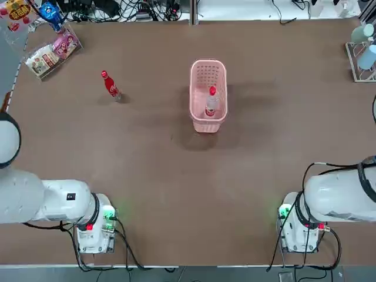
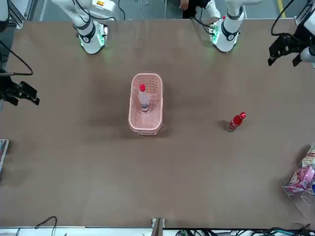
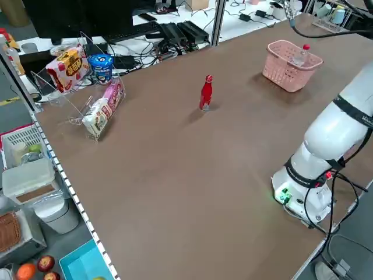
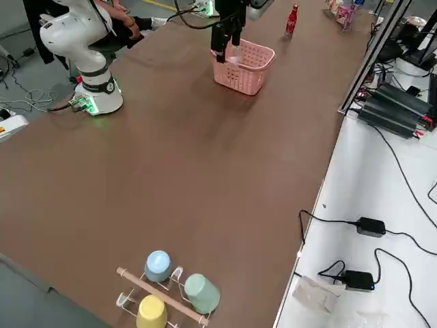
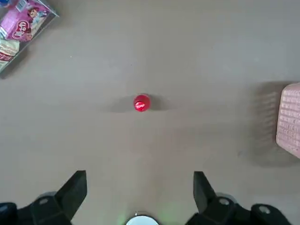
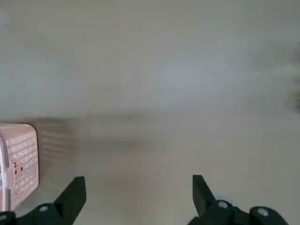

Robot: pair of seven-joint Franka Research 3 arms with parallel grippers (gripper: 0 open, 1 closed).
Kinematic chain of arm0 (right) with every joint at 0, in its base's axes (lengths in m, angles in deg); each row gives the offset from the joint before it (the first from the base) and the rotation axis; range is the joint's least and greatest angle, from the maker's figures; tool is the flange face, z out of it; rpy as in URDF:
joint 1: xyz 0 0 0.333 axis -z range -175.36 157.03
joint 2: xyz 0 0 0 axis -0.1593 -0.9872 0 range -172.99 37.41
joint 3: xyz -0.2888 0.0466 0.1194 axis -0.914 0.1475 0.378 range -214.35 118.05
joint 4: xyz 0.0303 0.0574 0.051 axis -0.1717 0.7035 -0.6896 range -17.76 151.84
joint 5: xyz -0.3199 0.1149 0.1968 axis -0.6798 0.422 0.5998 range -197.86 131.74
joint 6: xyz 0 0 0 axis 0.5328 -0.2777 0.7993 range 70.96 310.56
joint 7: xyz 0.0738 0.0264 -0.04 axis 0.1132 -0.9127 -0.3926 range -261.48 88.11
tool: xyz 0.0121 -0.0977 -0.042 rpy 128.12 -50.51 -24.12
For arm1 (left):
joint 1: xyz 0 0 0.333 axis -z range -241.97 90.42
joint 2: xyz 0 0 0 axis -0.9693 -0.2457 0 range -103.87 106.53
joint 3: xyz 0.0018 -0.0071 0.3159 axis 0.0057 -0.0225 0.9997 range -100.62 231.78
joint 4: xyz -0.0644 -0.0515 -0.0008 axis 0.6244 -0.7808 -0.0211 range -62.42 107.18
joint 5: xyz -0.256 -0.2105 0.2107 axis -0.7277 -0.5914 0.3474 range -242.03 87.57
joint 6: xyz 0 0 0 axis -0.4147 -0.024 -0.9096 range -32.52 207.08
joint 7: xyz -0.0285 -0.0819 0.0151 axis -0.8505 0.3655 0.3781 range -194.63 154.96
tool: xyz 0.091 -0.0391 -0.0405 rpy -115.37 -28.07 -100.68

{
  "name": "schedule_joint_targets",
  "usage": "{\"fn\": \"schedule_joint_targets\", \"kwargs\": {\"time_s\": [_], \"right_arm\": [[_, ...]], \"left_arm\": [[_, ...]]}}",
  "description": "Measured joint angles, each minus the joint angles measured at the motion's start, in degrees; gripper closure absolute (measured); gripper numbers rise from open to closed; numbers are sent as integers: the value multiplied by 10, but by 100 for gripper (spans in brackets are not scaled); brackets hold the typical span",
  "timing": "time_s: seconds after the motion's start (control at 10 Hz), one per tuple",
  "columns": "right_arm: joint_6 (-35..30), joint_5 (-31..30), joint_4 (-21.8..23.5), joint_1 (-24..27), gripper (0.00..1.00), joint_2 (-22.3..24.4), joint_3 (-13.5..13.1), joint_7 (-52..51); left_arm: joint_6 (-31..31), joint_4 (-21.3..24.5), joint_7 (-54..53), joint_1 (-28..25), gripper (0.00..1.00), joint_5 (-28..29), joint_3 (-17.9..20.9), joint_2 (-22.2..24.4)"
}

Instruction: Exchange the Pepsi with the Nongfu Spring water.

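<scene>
Pepsi (image 1: pixel 110 86) upright on bare table, left | Nongfu Spring water (image 1: pixel 211 101) in pink basket (image 1: pixel 207 123) | left gripper (image 5: pixel 139 190) and right gripper (image 6: pixel 138 193) spread, empty, high | tip: I'd grab bottles low on the body.

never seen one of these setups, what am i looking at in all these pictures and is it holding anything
Two robot arms stand at a brown table, filmed from overhead, across, both sides and each wrist. The left gripper and right gripper hang high above the table, fingers open, holding nothing. An all-red soda bottle stands alone on the left arm's side. A clear water bottle with a red cap stands inside a pink basket mid-table. Snack packets and a rack of cups sit near the edges.
</scene>
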Motion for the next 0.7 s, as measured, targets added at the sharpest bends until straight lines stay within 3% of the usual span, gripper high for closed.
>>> {"fn": "schedule_joint_targets", "kwargs": {"time_s": [0.3,0.7], "right_arm": [[1,0,2,-1,0,0,-3,0],[2,0,5,-3,0,0,-3,0]], "left_arm": [[31,-8,6,2,0,0,-1,-33],[104,-12,10,-6,0,0,3,-41]]}}
